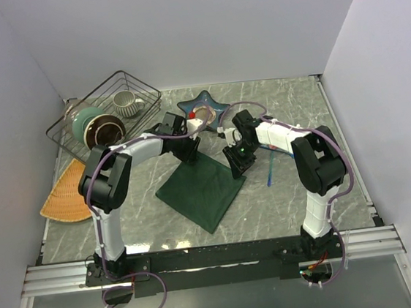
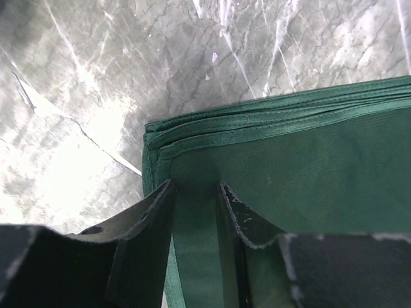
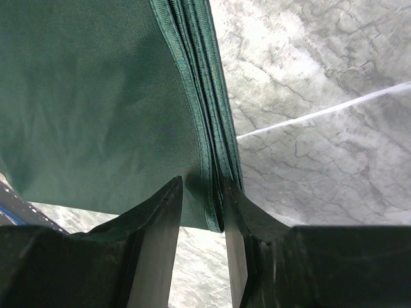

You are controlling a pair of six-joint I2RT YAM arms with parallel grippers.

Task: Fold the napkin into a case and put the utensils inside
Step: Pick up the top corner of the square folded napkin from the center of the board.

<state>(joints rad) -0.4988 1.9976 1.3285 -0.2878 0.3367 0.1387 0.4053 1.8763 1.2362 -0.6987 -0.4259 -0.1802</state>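
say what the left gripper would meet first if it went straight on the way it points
Probably the napkin: its layered corner lies right in front of the left gripper, with the table beyond.

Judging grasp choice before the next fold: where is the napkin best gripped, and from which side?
Probably at the stacked hems along its edge, near a corner, coming in from the bare table beside that edge with one finger over and one under. The napkin lies flat in several layers, so that edge is the only lip that offers a pinch.
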